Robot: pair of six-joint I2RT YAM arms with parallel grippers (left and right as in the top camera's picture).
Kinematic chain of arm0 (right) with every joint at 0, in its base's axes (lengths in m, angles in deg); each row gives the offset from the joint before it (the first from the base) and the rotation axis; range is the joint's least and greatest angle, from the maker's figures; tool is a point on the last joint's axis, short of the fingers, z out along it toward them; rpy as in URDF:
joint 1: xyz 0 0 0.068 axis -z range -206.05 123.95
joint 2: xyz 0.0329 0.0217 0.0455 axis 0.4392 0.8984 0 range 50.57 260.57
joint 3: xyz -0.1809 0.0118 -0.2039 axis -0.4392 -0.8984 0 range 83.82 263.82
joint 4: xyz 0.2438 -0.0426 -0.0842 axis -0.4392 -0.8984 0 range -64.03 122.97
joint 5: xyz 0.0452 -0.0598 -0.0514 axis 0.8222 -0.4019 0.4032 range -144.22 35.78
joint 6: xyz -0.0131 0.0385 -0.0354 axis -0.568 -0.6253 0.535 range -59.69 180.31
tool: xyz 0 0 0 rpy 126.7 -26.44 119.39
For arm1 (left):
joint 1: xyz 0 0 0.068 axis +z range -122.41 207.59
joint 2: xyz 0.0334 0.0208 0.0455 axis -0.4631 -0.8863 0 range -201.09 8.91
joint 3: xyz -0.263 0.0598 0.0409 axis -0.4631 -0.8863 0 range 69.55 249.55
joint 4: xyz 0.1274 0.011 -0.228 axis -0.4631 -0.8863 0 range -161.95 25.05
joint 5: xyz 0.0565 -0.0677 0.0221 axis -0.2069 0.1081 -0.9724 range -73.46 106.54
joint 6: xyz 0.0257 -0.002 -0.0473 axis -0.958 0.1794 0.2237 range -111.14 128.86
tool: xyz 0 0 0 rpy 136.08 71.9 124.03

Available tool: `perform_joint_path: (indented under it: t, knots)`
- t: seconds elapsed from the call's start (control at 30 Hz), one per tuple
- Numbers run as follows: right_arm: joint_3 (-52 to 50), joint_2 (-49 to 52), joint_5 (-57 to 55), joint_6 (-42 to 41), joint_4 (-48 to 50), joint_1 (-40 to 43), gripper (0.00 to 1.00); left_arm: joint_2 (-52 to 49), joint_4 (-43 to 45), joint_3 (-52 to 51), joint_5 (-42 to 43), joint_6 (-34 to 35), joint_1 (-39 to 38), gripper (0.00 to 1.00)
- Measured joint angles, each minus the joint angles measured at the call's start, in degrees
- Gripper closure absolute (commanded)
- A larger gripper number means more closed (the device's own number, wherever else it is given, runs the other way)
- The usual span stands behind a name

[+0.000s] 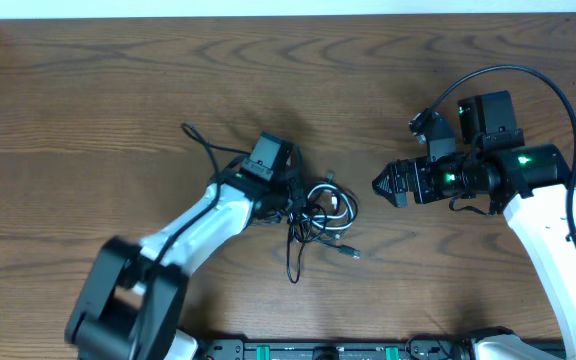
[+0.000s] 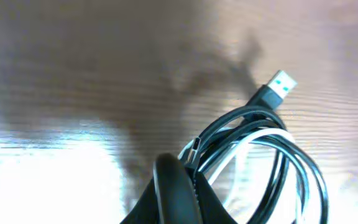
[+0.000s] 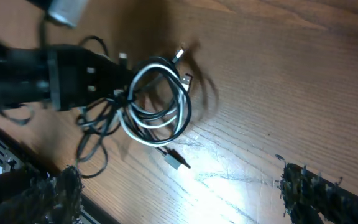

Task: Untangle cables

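The cables lie in a tangled bunch of loops just below the middle of the overhead view, on a brown wooden table. Most of the strands are black and one is white. One black strand trails out of the bunch toward the bottom of the frame, and another ends in a small plug lying at the lower right of the bunch.

The left claw reaches in from the lower left and meets the left edge of the bunch. In the left wrist view its dark fingers fill the bottom centre, pressed together and clamped on the cables. The black and white loops spread out of them to the right. A flat metal plug with a blue insert sticks up at the upper right. A smaller oval-mouthed plug sits just above the fingertips. No lettering on the plugs can be made out.

The right claw sits right of centre in the overhead view and points left at the bunch, near it but apart from it. In the right wrist view its fingers stand at the two lower corners, spread wide with only bare table between them. The loops hang at the upper middle, and green lights glow on the right arm
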Motion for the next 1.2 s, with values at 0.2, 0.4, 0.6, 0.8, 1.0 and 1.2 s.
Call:
perform_joint_path:
  t: [0.2,0.4,0.6,0.8,1.0,1.2]
  knots:
    - [0.0,0.0,0.0,0.0,0.0,0.0,0.01,8.5,-1.9,0.0,-4.0,-1.6,0.0,0.92]
    - [0.0,0.0,0.0,0.0,0.0,0.0,0.01,10.1,-7.8,0.0,-11.0,-1.9,-0.1,0.92]
    - [0.0,0.0,0.0,0.0,0.0,0.0,0.01,8.7,-9.9,0.0,-13.1,-2.0,-0.1,0.55]
    - [0.0,0.0,0.0,0.0,0.0,0.0,0.01,7.3,-10.0,0.0,-13.6,-3.0,-0.1,0.17]
    - [0.0,0.0,0.0,0.0,0.0,0.0,0.01,7.3,-17.0,1.3,-15.1,-3.8,0.0,0.1]
    - [0.0,0.0,0.0,0.0,0.0,0.0,0.01,7.3,-24.1,3.7,-16.7,-4.1,3.0,0.01]
